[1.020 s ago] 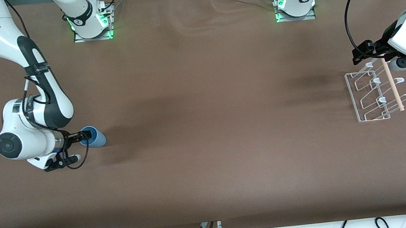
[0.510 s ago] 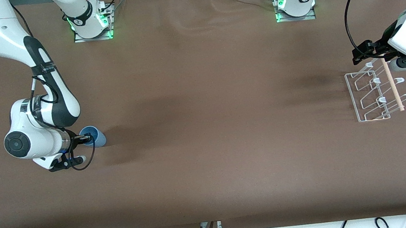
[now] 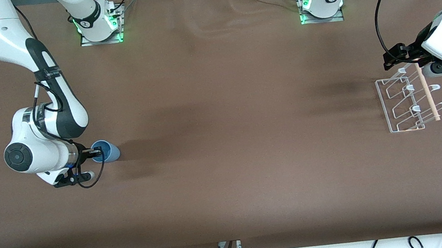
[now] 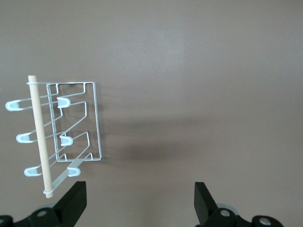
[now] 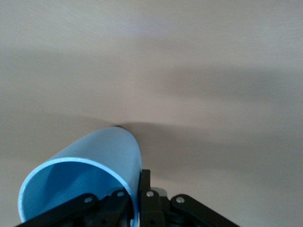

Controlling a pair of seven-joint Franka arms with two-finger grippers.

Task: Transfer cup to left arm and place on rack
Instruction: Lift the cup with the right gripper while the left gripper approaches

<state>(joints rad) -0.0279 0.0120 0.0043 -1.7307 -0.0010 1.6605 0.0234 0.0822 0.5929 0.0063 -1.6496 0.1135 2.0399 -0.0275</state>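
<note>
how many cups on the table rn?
1. The cup is at the right arm's end of the table, its rim pinched in the right claw. None on the rack, under the open left claw. Nothing seems hidden.

My right arm bends low toward its end of the table, wrist pointing nearly straight down, and my black two-finger right gripper point(image 3: 96, 153) is pinched closed. My white left arm waits raised at its own end, its boxy white left gripper point(image 4: 138, 204) with fingers spread wide.
</note>
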